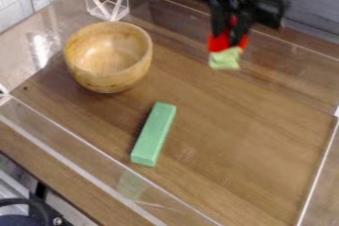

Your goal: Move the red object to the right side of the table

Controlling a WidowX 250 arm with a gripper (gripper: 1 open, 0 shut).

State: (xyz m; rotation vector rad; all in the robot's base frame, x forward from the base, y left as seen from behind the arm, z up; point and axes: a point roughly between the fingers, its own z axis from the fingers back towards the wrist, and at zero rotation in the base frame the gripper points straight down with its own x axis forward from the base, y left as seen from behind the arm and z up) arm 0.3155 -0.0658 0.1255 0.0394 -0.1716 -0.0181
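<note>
Right now my gripper (231, 44) hangs over the far right part of the table (252, 121), pointing straight down, its dark fingers (220, 24) narrowed around the red object (227, 50). I hold this small strawberry-like toy by its red upper part; its light green leafy end pokes out below the fingertips. The picture is a little blurred around the toy, so I cannot tell whether its green end touches the wood or hangs just above it.

On the left side of the brown wood-grain tabletop sits 1 wooden bowl (109, 56), round and upright, well apart from my gripper. Nearer the camera, around the middle of the table, lies 1 long green rectangular block (155, 134), flat on the wood and angled slightly, with its far end pointing toward the back. It touches neither the bowl nor the toy.

Low clear plastic walls (79, 175) edge the tabletop on the sides I can see. At the back left, just beyond the bowl, a clear folded plastic piece (107, 3) stands against the wall.
</note>
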